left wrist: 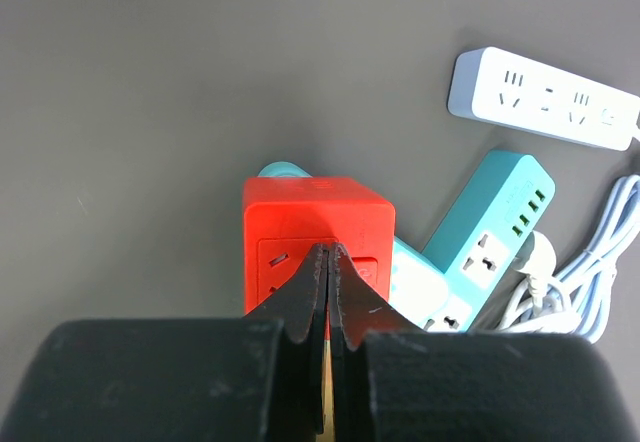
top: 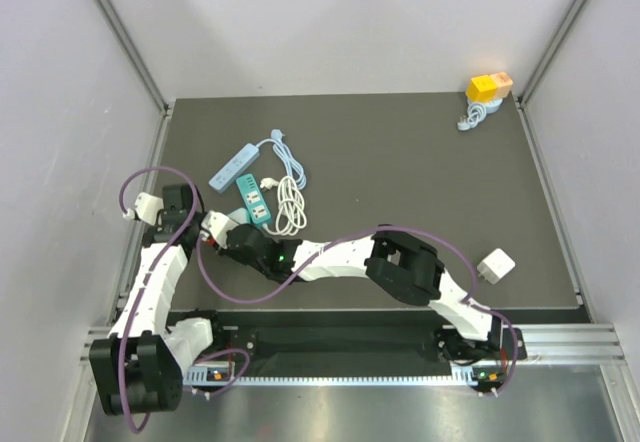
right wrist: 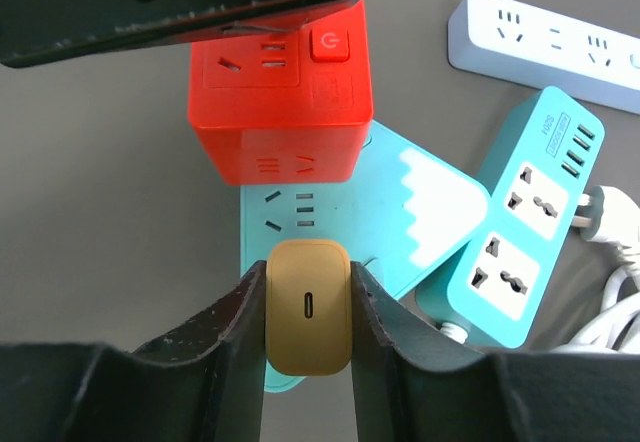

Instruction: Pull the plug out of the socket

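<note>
Left hand [left wrist: 328, 262]: fingers together, nothing between them. Tips look to rest on the top face of the red plastic cube socket [left wrist: 315, 212]; bracing, I think.

Right hand [right wrist: 308, 280]: clamped on the tan rounded plastic plug [right wrist: 308, 312], one finger on each side. The plug sits seated in the pale turquoise flat socket block [right wrist: 400, 212] on the table [right wrist: 100, 262], just beside the red cube.

I judge the plug light, rigid and smooth, so it may slip. I'd grip low on its sides and pull straight along the pins, no twisting.
</note>
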`<state>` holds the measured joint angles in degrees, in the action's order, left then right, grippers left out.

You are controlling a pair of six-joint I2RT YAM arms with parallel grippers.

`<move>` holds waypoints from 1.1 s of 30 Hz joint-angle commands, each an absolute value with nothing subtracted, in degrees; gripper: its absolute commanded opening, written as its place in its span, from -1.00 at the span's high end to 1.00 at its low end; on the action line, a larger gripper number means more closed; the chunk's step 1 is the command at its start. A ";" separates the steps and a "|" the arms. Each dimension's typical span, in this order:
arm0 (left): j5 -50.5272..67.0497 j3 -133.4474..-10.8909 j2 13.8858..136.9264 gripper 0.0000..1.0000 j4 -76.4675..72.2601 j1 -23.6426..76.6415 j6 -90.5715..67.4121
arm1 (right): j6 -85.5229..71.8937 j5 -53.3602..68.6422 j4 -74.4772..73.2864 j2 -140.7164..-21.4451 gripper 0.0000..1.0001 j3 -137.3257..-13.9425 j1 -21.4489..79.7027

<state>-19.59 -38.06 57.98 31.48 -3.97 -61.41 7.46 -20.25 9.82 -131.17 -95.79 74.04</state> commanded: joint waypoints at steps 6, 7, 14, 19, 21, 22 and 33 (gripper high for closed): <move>-11.43 -30.68 63.63 1.00 46.49 -2.64 -61.00 | 9.93 -26.27 21.41 -127.63 1.00 -93.35 76.55; -11.43 -30.59 63.72 1.00 46.23 -2.72 -61.00 | 10.11 -27.32 23.36 -126.66 1.00 -92.21 76.81; -11.51 -30.23 64.42 1.00 45.97 -2.72 -60.47 | 11.51 -29.79 29.71 -123.22 1.00 -89.47 77.17; -10.64 -30.76 64.86 1.00 45.79 -2.72 -60.03 | 11.69 -29.27 30.15 -122.35 1.00 -90.26 77.17; -10.72 -31.02 64.86 1.00 46.23 -2.72 -59.85 | 11.60 -29.27 29.71 -122.08 1.00 -91.40 77.08; -10.81 -31.11 64.60 1.00 46.32 -2.72 -59.59 | 11.60 -29.18 29.79 -121.65 1.00 -91.49 77.17; -9.14 -30.67 65.83 1.00 46.49 -2.72 -59.94 | 12.30 -28.48 30.24 -121.99 1.00 -94.74 76.64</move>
<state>-15.86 -37.34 59.16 27.49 -3.36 -62.06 10.55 -26.96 21.28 -129.36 -88.66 75.70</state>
